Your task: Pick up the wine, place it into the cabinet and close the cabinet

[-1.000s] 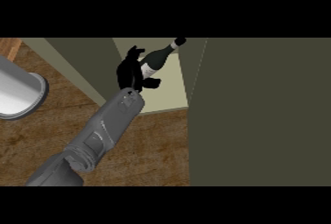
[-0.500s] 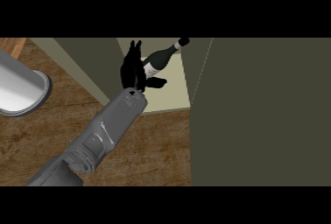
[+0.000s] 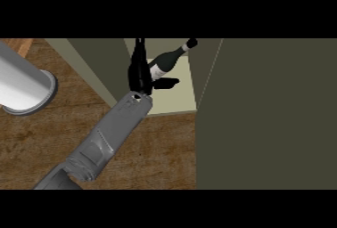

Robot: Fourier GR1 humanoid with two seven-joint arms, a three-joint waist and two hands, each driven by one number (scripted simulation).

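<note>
You're at the placing step: hand (image 3: 141, 73) has let go of the wine (image 3: 164, 63) inside the cabinet (image 3: 172, 99); next, draw the hand out, then shut the door (image 3: 270, 111).

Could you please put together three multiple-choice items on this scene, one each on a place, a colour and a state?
1. Where is the wine bottle?
A. lying on the wooden counter
B. inside the open cabinet, on its pale floor
C. beside the grey cylinder

2. What colour band runs round the bottle's middle?
A. white
B. red
C. yellow

3. How is the robot hand placed at the bottle?
A. resting flat on the counter, far from the bottle
B. fingers alongside the bottle with the thumb on its other side
C. pressing on the cabinet door

Answers: 1 B, the bottle lies over the cabinet floor; 2 A, a white label shows on the dark glass; 3 B, black fingers and thumb flank the bottle.
</note>
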